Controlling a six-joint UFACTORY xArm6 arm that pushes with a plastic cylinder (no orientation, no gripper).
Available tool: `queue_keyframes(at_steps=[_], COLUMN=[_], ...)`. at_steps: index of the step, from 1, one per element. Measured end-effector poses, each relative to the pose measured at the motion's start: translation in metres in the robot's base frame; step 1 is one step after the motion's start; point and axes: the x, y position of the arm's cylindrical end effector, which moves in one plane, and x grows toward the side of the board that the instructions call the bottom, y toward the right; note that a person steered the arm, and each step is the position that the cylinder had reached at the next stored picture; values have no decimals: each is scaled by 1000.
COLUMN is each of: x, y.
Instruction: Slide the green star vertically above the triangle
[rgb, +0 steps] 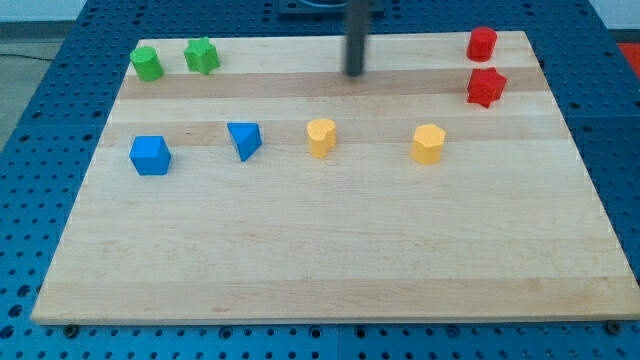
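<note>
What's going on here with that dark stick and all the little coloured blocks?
A robot arm pushes blocks around a wooden board with a rod. My tip sits near the view's top, touching nothing, well to the right of the green star. That star, beside a green round block, is meant to end up directly above the blue triangle, but still lies up and to its left. The job is not yet done.

My tip (355, 73) rests at upper centre of the desk (330, 260), well right of the green star (201, 56) and blue triangle (244, 139).
</note>
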Motion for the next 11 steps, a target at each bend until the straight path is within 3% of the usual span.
queue_keyframes(at_steps=[1, 3, 4, 5, 8, 9, 10, 11], x=[-58, -63, -51, -42, -26, -60, -65, -65], y=[-47, -211, -238, -190, -174, -119, -23, 23])
